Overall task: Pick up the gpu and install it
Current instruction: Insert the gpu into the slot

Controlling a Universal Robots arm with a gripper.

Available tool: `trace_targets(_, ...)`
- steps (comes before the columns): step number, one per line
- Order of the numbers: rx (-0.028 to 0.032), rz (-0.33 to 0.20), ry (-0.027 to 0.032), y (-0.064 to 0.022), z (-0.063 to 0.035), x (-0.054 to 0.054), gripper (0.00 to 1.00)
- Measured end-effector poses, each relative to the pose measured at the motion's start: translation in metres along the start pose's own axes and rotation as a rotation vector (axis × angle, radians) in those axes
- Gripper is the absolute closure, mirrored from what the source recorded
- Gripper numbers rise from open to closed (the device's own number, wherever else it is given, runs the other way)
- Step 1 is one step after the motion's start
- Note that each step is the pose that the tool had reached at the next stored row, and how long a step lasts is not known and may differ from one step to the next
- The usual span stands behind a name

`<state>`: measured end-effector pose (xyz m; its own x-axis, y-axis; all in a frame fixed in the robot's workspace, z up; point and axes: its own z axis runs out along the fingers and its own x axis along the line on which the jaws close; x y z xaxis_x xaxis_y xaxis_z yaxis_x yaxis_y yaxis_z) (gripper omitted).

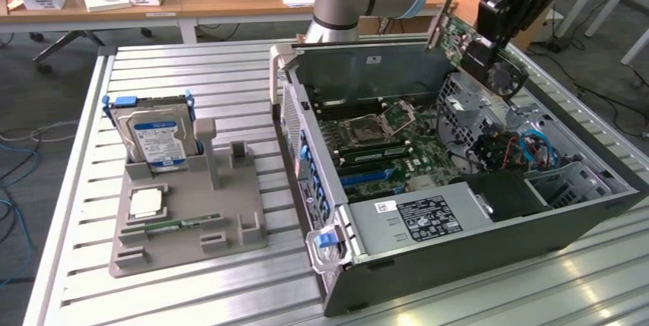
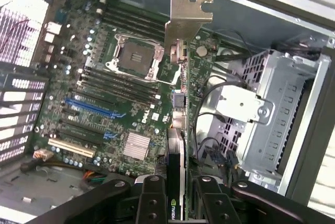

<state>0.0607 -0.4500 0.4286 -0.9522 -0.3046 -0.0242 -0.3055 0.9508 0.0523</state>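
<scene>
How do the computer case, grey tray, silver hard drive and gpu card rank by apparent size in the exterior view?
1. open dark metal computer case
2. flat grey plastic parts tray
3. Tie: silver blue-labelled hard drive and green gpu card look alike; the tool covers part of the card.

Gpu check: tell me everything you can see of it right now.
The gpu is a thin green circuit board with a dark cooler on one face and a long silver metal bracket at one end. The gripper is shut on the other end and holds the card on edge in the air, above the open case and over the motherboard. Only the gripper touches it. It is not yet seated in a slot.
</scene>
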Motion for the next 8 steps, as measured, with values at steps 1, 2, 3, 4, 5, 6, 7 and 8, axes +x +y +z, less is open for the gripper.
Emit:
trace_targets(1,-0.0004,-0.017,0.0008,0.0,0.0,0.0,0.74)
trace_targets(2,-0.0008,-0.033,0.0017,0.0,0.0,0.0,0.74)
trace_targets(3,-0.0011,-0.049,0.0026,0.0,0.0001,0.0,0.74)
trace_targets(4,-0.0015,-0.065,0.0034,0.0,0.0001,0.0,0.74)
trace_targets(5,-0.0018,-0.081,0.0043,0.0,0.0001,0.0,0.74)
trace_targets(6,-0.0022,-0.097,0.0051,0.0,0.0001,0.0,0.74)
trace_targets(7,-0.0026,-0.114,0.006,0.0,0.0001,0.0,0.74)
trace_targets(8,-0.0029,-0.129,0.0068,0.0,0.0001,0.0,0.74)
